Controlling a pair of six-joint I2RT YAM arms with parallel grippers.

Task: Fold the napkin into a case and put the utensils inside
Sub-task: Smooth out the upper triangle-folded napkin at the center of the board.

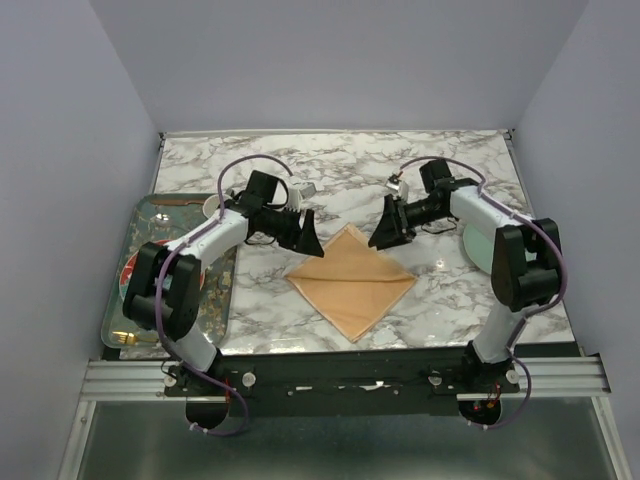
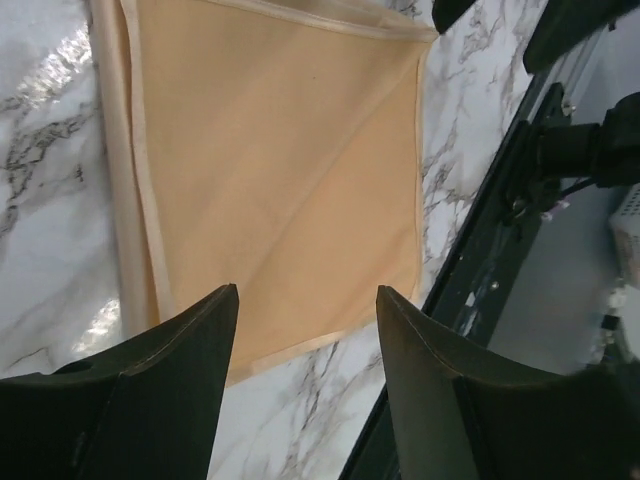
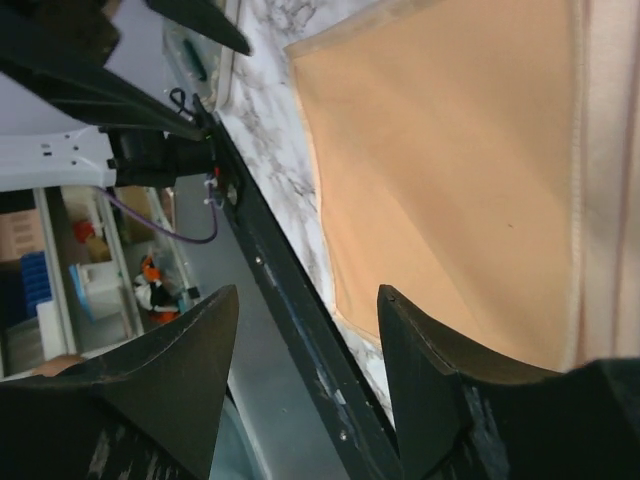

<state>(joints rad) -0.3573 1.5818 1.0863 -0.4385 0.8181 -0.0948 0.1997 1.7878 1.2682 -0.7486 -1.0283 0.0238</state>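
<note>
Napkin lies folded square; left gripper and right gripper are both spread, empty.
Next fold: pinch matching corners low, lift level, lay hems flush before release.

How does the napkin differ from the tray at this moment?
The napkin is plain peach-orange cloth; the tray is grey and patterned. The napkin lies in the middle of the table, turned like a diamond, while the tray sits square at the left edge. Nothing rests on the napkin; the tray carries a few items. Both lie flat on the marble.
</note>
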